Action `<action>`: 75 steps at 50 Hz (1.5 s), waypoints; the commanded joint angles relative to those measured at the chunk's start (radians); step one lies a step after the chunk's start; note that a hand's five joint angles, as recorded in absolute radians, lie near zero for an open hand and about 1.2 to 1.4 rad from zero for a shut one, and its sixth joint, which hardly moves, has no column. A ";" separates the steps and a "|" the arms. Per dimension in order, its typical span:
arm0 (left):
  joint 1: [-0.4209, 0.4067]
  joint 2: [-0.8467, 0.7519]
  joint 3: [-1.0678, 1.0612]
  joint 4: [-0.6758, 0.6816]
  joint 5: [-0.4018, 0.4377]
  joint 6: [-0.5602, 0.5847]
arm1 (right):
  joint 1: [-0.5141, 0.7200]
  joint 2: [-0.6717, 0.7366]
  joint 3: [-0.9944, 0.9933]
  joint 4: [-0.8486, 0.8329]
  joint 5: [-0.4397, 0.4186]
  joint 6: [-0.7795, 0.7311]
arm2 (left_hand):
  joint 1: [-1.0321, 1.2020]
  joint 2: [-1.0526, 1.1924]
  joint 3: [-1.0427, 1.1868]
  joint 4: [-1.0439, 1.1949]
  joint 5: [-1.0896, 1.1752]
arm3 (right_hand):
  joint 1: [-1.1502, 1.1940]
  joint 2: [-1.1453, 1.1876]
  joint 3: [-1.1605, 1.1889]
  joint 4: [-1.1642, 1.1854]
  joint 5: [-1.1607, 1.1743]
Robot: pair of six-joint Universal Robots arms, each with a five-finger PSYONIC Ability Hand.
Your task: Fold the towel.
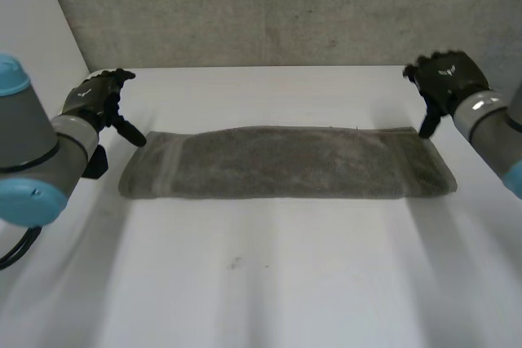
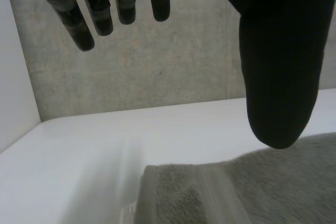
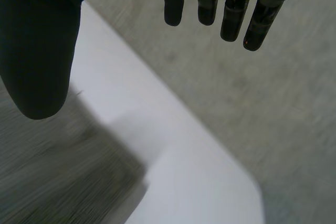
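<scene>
Towel (image 1: pixel 285 165) lies between left robot hand (image 1: pixel 96 97) and right robot hand (image 1: pixel 444 79), both spread empty; we fear uneven corner pinches skewing the fold.

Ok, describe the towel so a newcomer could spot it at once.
Start at the white table before the concrete wall. Across it, between the left hand and the right hand, lies the towel, a long grey strip folded flat. It is the only cloth there, dark against white.
</scene>
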 commanded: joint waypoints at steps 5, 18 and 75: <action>-0.029 0.145 -0.237 0.092 0.003 0.002 | -0.108 -0.013 0.121 0.189 -0.052 0.108 | -0.005 0.008 0.007 0.005 -0.035 | 0.157 0.144 0.157 0.133 0.140; -0.039 0.138 -0.327 0.145 0.004 0.002 | -0.189 0.112 0.189 -0.009 -0.140 0.102 | -0.005 0.008 0.007 0.005 -0.035 | 0.548 0.535 0.548 0.524 0.531; -0.028 0.153 -0.359 0.132 0.001 0.002 | 0.409 0.159 -0.142 -0.156 -0.028 -0.180 | -0.005 0.008 0.007 0.005 -0.035 | 1.184 1.172 1.184 1.160 1.167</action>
